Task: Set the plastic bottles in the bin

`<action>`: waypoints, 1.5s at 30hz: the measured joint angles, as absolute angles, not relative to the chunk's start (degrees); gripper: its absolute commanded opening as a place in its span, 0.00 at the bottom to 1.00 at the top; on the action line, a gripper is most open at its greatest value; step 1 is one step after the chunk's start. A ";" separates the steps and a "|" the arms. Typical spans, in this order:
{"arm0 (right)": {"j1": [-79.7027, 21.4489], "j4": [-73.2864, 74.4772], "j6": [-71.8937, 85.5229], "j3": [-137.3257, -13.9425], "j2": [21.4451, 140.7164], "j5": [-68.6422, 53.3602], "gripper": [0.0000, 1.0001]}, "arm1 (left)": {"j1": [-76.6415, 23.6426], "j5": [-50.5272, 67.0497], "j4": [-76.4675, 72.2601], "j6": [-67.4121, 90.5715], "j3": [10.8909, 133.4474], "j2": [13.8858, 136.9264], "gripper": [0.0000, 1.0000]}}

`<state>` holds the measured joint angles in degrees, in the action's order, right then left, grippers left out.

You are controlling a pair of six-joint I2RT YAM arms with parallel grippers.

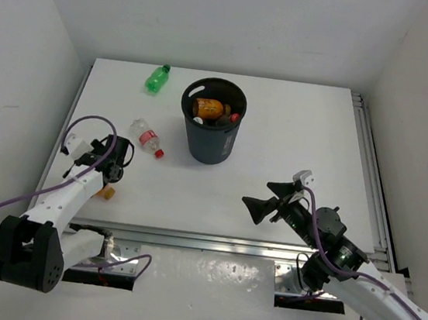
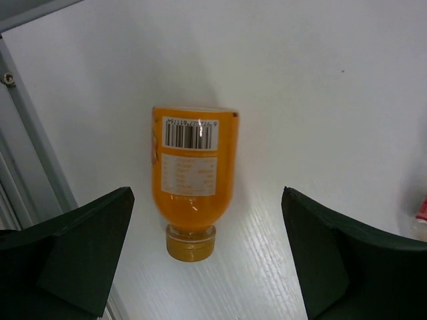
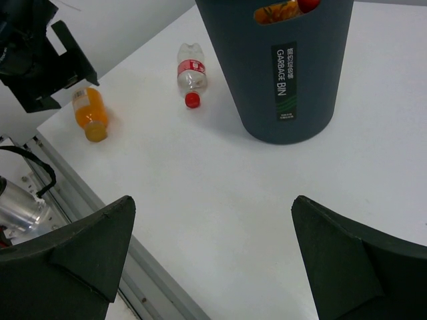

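The far bottle (image 1: 157,79), middle bottle (image 1: 146,138) and near bottle (image 2: 193,177) lie left of the bin (image 1: 210,144), holding more bottles (image 1: 210,109).

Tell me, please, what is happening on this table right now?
The job here is clearing the table into the black bin. Some bottles already lie inside it. Three lie outside: a green bottle, a clear bottle with a red cap, and an orange bottle. The left gripper hovers above the orange bottle, jaws open. The right gripper is open too and holds nothing.

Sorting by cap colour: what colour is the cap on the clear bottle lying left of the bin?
Red; the cap shows best in the right wrist view.
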<state>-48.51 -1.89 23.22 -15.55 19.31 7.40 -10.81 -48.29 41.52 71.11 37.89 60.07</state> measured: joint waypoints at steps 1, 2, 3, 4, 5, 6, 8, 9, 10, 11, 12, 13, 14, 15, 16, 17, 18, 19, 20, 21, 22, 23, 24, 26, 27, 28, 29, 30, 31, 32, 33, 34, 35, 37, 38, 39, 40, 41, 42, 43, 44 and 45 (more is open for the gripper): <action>-48.53 -1.93 23.20 -15.55 19.53 7.53 0.98 | -10.46 -48.01 41.54 71.48 37.28 60.64 0.99; -48.53 -2.07 23.20 -15.55 19.81 7.64 0.98 | -10.15 -47.90 41.34 71.79 36.77 61.12 0.99; -48.53 -2.33 23.20 -15.55 20.16 7.73 0.98 | -10.02 -47.81 40.93 72.25 36.32 61.39 0.99; -48.53 -2.55 23.20 -15.55 20.47 7.77 0.98 | -9.93 -47.83 40.47 72.69 35.88 61.54 0.99; -48.53 -2.72 23.18 -15.55 20.84 7.88 0.98 | -9.80 -47.86 39.81 73.21 35.35 61.76 0.99; -48.51 -2.83 23.18 -15.55 21.17 8.01 0.98 | -9.76 -47.94 39.42 73.80 34.96 62.19 0.99; -48.53 -2.98 23.18 -15.55 21.69 8.45 0.98 | -9.67 -48.18 38.81 74.56 34.50 63.44 0.99; -48.51 -3.01 23.18 -15.55 21.87 8.60 0.98 | -9.63 -48.47 38.54 75.05 34.41 64.29 0.99; -48.53 -3.03 23.18 -15.53 21.98 8.69 0.98 | -9.52 -48.73 38.20 75.46 34.37 65.12 0.99; -48.53 -3.09 23.18 -15.53 22.06 8.75 0.98 | -9.41 -48.90 37.67 75.75 34.24 66.04 0.99; -48.51 -3.31 23.18 -15.53 22.20 8.78 0.98 | -9.13 -48.97 36.93 75.79 34.00 66.96 0.99; -48.53 -3.57 23.18 -15.51 22.31 8.78 0.98 | -8.82 -48.95 35.94 75.77 33.63 67.72 0.99; -48.53 -3.88 23.18 -15.46 22.39 8.78 0.98 | -8.38 -48.88 35.00 75.75 33.12 68.49 0.99; -48.53 -4.14 23.18 -15.44 22.57 8.78 0.98 | -7.90 -48.84 34.00 75.66 32.51 69.17 0.99; -48.51 -4.23 23.18 -15.42 22.72 8.78 0.98 | -7.44 -48.60 32.91 75.44 31.81 69.76 0.99; -48.53 -4.27 23.18 -15.42 22.85 8.82 0.98 | -7.09 -48.29 31.97 75.20 31.22 70.26 0.99; -48.53 -4.29 23.16 -15.42 22.98 8.84 0.98 | -6.72 -48.01 30.98 75.00 30.74 70.83 0.97; -48.53 -4.29 23.16 -15.40 23.11 8.95 0.98 | -6.52 -47.77 30.24 74.81 30.50 71.31 0.94; -48.53 -4.29 23.14 -15.38 23.24 9.02 0.98 | -6.35 -47.48 29.43 74.46 30.41 72.01 0.88; -48.53 -4.29 23.14 -15.35 23.35 9.04 0.98 | -6.28 -47.29 28.47 74.08 30.41 72.60 0.74; -48.53 -4.27 23.14 -15.33 23.38 9.06 0.98 | -6.26 -47.07 27.49 74.00 30.41 73.12 0.66; -48.53 -4.29 23.14 -15.31 23.40 9.06 0.98 | -6.26 -46.94 26.98 73.52 30.41 73.47 0.60; -48.53 -4.29 23.14 -15.29 23.38 9.06 0.98 | -6.26 -46.87 26.50 73.17 30.41 73.63 0.51; -48.53 -4.38 23.14 -15.18 23.31 9.10 0.98 | -6.26 -46.59 25.67 72.53 30.41 73.65 0.40; -48.51 -4.43 23.16 -15.09 23.27 9.15 0.98 | -6.26 -46.50 25.43 72.49 30.41 73.63 0.37; -48.53 -4.43 23.16 -14.96 23.18 9.19 0.98 | -6.26 -46.41 25.10 72.42 30.35 73.41 0.34; -48.53 -4.43 23.16 -14.90 23.07 9.23 0.98 | -6.28 -46.28 24.86 72.40 30.11 72.88 0.30; -48.53 -4.43 23.16 -14.79 22.92 9.26 0.98 | -6.35 -46.30 24.80 72.36 29.78 71.99 0.28; -48.53 -4.40 23.16 -14.74 22.72 9.26 0.98 | -6.61 -46.35 24.91 72.36 29.58 71.02 0.25; -48.53 -4.40 23.16 -14.74 22.48 9.26 0.98 | -7.22 -46.52 25.23 72.38 29.36 69.54 0.18; -48.51 -4.40 23.18 -14.70 22.20 9.28 0.98 | -7.88 -46.59 25.69 72.34 29.32 67.81 0.14; -48.53 -4.36 23.18 -14.68 21.82 9.32 0.98 | -9.19 -46.59 26.04 71.79 29.32 65.25 0.10; -48.53 -4.36 23.18 -14.68 21.47 9.41 0.98 | -10.50 -46.54 26.11 70.76 29.34 62.74 0.02; -48.53 -4.36 23.20 -14.63 20.60 9.47 0.98 | -13.65 -45.06 24.67 66.46 29.47 55.92 0.00; -48.53 -4.38 23.20 -14.59 20.16 9.47 0.98 | -15.25 -43.77 22.57 63.33 29.52 52.27 0.00; -48.53 -4.38 23.20 -14.57 19.77 9.45 0.98 | -16.60 -42.26 20.18 60.66 29.71 49.12 0.00; -48.53 -4.38 23.20 -14.57 19.35 9.47 0.98 | -18.20 -39.64 17.43 57.71 30.11 45.71 0.00; -48.53 -4.40 23.20 -14.57 19.03 9.47 0.98 | -19.70 -37.34 14.13 55.05 30.72 43.03 0.00; -48.53 -4.40 23.18 -14.57 18.76 9.50 0.98 | -21.08 -34.96 11.62 52.64 31.94 41.50 0.00; -48.53 -4.36 23.16 -14.57 18.63 9.72 0.98 | -22.37 -33.10 9.89 50.78 33.91 41.34 0.00; -48.53 -4.25 23.16 -14.59 18.63 9.91 0.98 | -23.70 -31.18 8.47 48.47 37.30 41.71 0.00; -48.53 -4.10 23.16 -14.59 18.63 10.09 0.98 | -24.84 -29.45 6.96 46.50 41.08 42.94 0.00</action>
